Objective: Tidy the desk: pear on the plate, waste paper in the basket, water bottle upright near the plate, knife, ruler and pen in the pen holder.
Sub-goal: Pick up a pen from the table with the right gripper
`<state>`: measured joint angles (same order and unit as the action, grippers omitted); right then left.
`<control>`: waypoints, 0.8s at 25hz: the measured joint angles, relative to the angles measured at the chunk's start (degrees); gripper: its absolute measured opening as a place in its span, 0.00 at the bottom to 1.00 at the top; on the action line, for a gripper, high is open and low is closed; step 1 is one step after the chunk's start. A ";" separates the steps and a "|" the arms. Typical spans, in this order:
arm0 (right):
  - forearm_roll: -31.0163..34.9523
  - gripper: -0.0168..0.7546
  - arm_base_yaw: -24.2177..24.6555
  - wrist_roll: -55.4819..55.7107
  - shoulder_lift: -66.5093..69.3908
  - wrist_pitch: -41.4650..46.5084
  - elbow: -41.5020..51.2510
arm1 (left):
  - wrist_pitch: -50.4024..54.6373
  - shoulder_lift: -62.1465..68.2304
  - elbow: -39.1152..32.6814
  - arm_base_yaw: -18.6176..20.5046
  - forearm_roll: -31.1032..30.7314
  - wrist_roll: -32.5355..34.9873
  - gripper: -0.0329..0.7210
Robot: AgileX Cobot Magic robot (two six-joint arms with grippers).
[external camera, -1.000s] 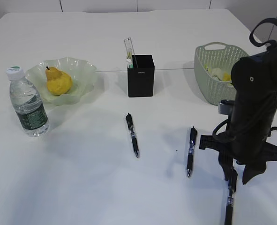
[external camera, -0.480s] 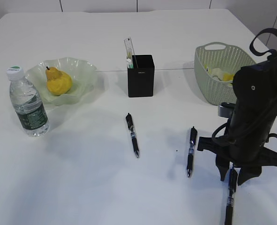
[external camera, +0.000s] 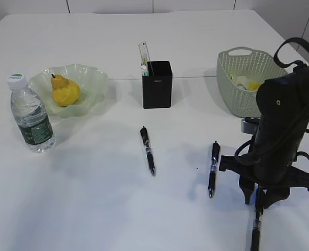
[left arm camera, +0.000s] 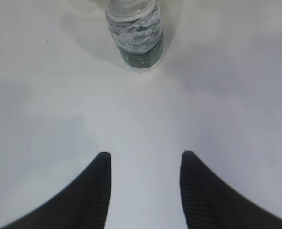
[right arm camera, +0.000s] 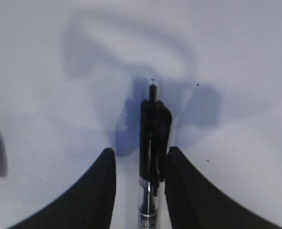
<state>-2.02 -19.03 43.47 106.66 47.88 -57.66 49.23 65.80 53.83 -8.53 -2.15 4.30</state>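
A large white smooth desk (external camera: 91,209) is filling the exterior view, seen at a slant from above. At the far left, a small clear plastic water bottle (external camera: 31,113) with a white cap and dark green label is standing upright, just beside a pale green translucent glass plate (external camera: 94,78) with a wavy ruffled rim. A yellow lumpy pear (external camera: 65,90) with a short dark stem is sitting on that plate.

Near the middle, a small black square pen holder (external camera: 157,84) is standing upright, with a clear transparent plastic ruler (external camera: 144,54) sticking up out of it at a slight tilt beside other small items too small to name. At the far right, a sage-green oval plastic basket (external camera: 238,65) with perforated sides is holding pale and yellow scraps.

Three black pens with clear barrels are lying flat on the desk in front of the holder: one in the middle (external camera: 147,149), one to its right (external camera: 213,168), and one at the right front edge (external camera: 256,225).

The right gripper (external camera: 259,200) is reaching straight down over the top end of that third pen. In the right wrist view, its two dark fingers (right arm camera: 104,191) are standing apart on either side of the pen; whether they are touching it cannot be told.

The left gripper (left arm camera: 145,160) is showing only in its wrist view, its jaws spread over bare desk, with nothing between them and the bottle well ahead.
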 joint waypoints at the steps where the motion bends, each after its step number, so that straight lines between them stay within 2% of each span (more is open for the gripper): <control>1: 0.00 0.40 0.00 0.00 0.25 0.00 0.00 | 0.00 0.00 0.00 0.00 0.00 0.00 0.48; 20: -3.07 0.39 0.00 0.00 1.08 1.19 0.00 | 0.09 0.00 0.00 0.00 0.12 0.00 0.48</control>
<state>-5.09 -19.03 43.47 107.75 49.07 -57.66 49.32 65.80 53.83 -8.53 -2.03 4.30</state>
